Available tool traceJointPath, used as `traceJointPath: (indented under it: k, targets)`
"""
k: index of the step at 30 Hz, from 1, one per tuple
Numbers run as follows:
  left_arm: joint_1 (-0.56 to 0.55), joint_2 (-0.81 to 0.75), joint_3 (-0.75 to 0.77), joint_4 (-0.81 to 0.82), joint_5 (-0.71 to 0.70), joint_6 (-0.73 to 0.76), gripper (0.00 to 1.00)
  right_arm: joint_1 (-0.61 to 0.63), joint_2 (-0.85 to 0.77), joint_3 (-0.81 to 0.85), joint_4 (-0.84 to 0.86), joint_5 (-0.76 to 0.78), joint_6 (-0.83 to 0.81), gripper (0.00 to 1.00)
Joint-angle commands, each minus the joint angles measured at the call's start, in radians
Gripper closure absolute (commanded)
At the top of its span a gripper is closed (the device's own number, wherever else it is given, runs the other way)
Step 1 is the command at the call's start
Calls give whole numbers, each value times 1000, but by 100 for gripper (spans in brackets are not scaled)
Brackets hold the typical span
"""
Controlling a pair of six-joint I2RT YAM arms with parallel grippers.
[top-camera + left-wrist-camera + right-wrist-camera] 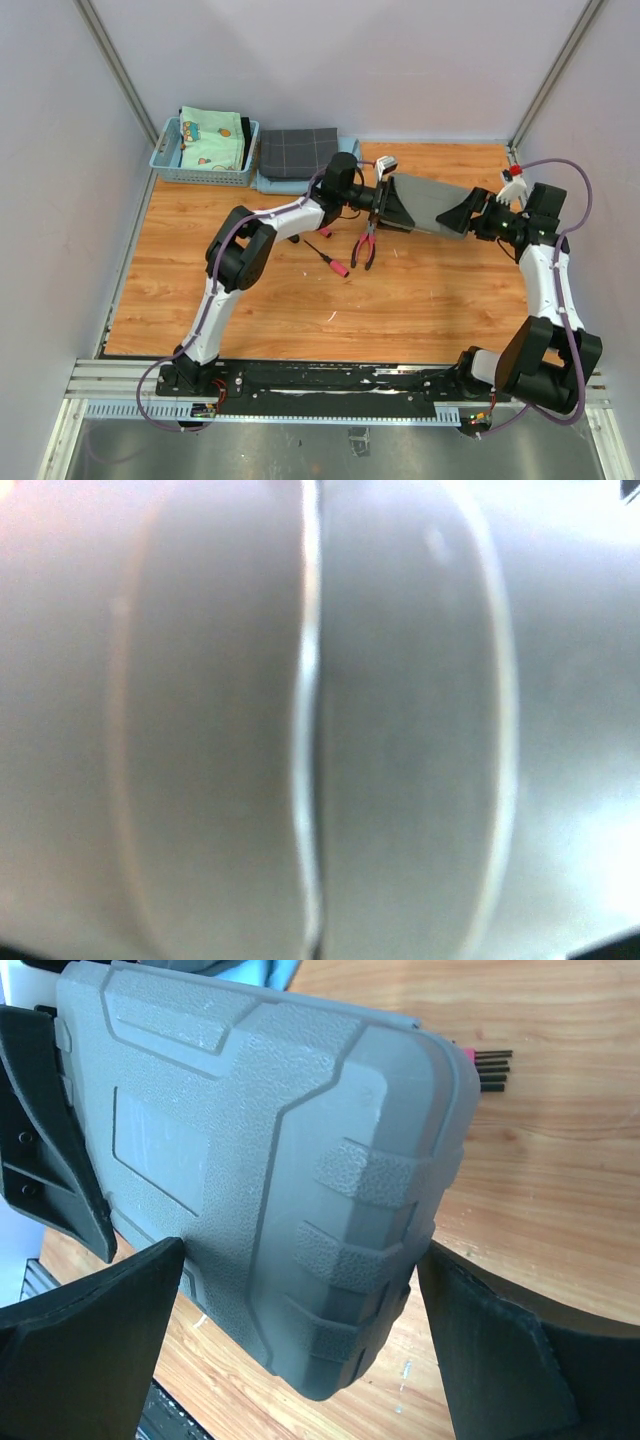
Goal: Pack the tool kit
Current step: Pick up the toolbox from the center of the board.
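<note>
Grey case (432, 204) between both arms — left pincer (385, 207) grasping its end, right pincer (462, 217) spread wide astride it, pliers (365, 244) nearby

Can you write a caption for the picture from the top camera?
Two robot hands meet at the grey tool case while pliers and a screwdriver lie loose nearby.

The overhead view is evenly and softly lit, with only faint shadows cast on the desk (300, 300) and slight bending seen at the frame edges. The left wrist view is filled by a badly blurred, washed-out grey surface, with a pale glare line down its middle. The case (270, 1180) is rendered sharply in the right wrist view, while the dark fingers (90, 1350) are softened.
</note>
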Motion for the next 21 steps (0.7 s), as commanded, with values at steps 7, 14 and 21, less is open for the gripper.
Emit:
traceJointPath:
  k: [7, 14, 21]
  targets:
    - [33, -141, 310, -874, -198, 876, 100, -11, -25, 37, -19, 66, -18, 2]
    - [35, -202, 293, -964, -394, 1000, 100, -1, -65, 42, -51, 176, -53, 2]
    - [48, -257, 270, -993, -582, 866, 100, 197, -181, 68, -106, 570, -203, 2]
